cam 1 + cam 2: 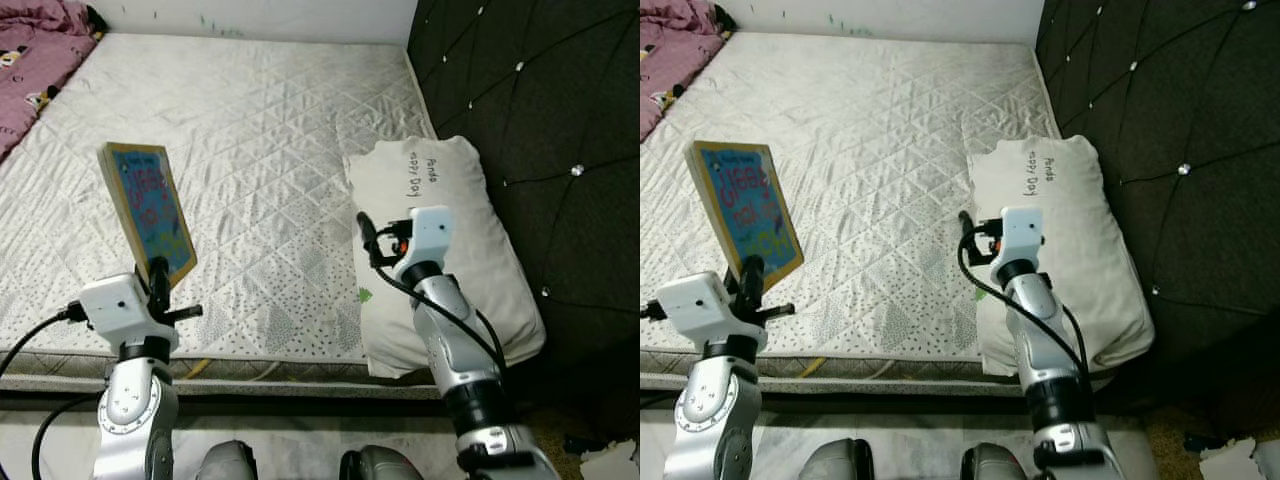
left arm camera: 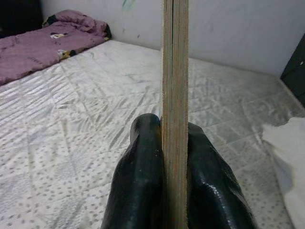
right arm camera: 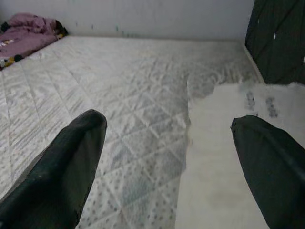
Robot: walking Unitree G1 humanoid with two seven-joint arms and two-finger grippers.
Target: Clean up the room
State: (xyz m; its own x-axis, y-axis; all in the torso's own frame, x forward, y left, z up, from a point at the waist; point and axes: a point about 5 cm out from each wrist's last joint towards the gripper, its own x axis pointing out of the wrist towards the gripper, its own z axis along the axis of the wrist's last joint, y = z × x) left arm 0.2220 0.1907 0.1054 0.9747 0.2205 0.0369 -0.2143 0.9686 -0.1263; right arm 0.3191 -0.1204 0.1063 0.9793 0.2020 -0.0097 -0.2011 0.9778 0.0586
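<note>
Left gripper (image 1: 158,272) jaws clenched on book (image 1: 150,212), held upright above mattress (image 1: 250,150), likely for carrying away | right gripper (image 3: 167,143) jaws released, hovering at pillow (image 1: 450,250) edge, probably readied for grasping.

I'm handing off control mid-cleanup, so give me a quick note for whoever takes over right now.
Left tool: shut on the book, held upright above the mattress near its front edge.
Right tool: open and empty, over the near edge of the pillow by the headboard.
Done: book lifted off the bed.
Left: put the book away; the purple blanket lies bunched at the far left corner.
</note>
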